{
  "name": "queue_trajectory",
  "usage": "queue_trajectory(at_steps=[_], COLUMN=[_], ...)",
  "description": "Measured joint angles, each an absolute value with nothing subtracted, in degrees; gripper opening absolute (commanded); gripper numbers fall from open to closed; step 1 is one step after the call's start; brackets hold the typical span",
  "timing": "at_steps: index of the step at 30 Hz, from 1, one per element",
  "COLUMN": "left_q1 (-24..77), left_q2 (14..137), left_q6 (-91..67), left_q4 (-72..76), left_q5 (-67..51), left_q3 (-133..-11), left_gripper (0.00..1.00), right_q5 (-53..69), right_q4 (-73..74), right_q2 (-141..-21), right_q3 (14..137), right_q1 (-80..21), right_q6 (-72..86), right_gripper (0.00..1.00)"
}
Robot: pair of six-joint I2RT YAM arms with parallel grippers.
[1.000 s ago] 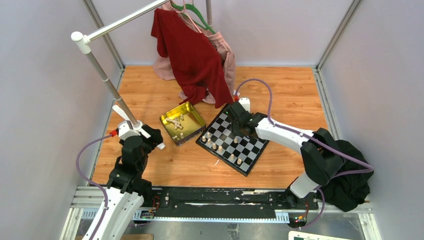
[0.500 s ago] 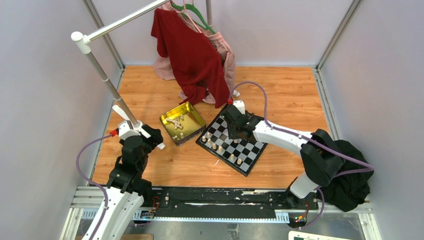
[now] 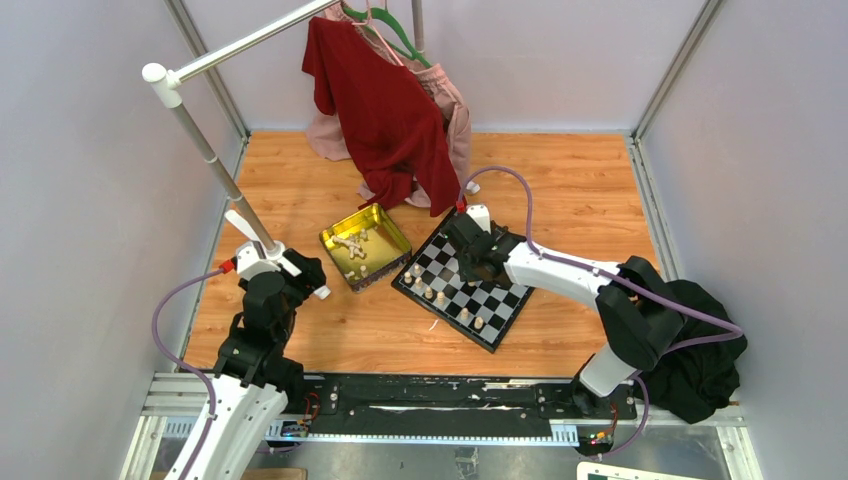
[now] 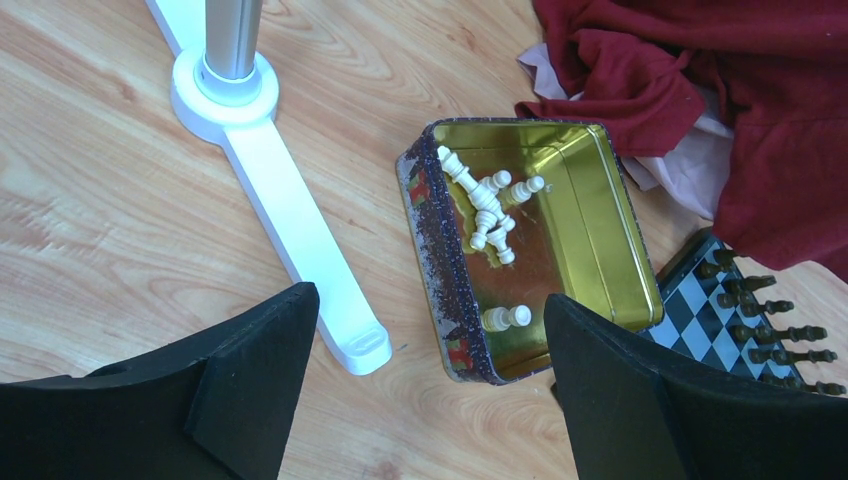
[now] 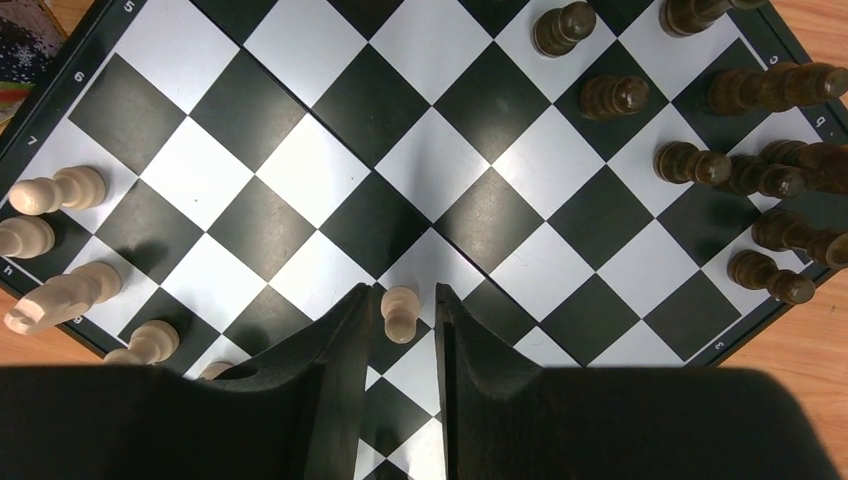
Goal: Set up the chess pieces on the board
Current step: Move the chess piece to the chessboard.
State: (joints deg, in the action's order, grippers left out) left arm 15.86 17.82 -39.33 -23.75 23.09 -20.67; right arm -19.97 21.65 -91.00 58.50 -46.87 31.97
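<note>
Board lies beside the gold tin, with dark pieces along one side and a few cream men along the opposite edge. My right gripper straddles a cream pawn; I cannot tell whether it pinches it. A crooked release or lift could, I judge, topple the pawn. My left gripper hangs spread wide left of the tin, which holds a cream heap and one stray piece.

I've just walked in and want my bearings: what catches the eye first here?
The right tool hangs over the checkered board, a cream piece between its fingers. Dark pieces line one board edge. Left of the board, a gold tin holds more cream pieces, and a red garment hangs behind.
</note>
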Motion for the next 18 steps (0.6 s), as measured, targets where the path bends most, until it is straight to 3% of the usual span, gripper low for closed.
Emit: queue_trajectory(at_steps=[10,13,16,18], left_q1=[15.86,15.86,15.86,15.86], left_q2=[17.72,17.72,17.69,17.61], left_q6=[-39.35,-39.35,-39.33,-39.33], left_q4=[-23.73,-23.75,-23.75,-23.75], left_q5=[23.07,23.09,23.09,23.09], left_q3=[-20.03,-19.88,-19.88,-19.88], left_gripper=[0.89,0.89,0.89,0.89], right_q5=[-19.90,-19.59,-19.51,-19.42], right_q4=[21.61,21.43,21.23,20.88], right_q2=[-91.05,-91.13,-91.29,-91.31], right_q3=[57.12,57.10,57.10,57.10], right_q1=[-46.87,-46.87,-46.87,-46.87], right_q6=[32.14,32.16,32.18,32.10], right_gripper=[0.27,0.19,0.02,0.00])
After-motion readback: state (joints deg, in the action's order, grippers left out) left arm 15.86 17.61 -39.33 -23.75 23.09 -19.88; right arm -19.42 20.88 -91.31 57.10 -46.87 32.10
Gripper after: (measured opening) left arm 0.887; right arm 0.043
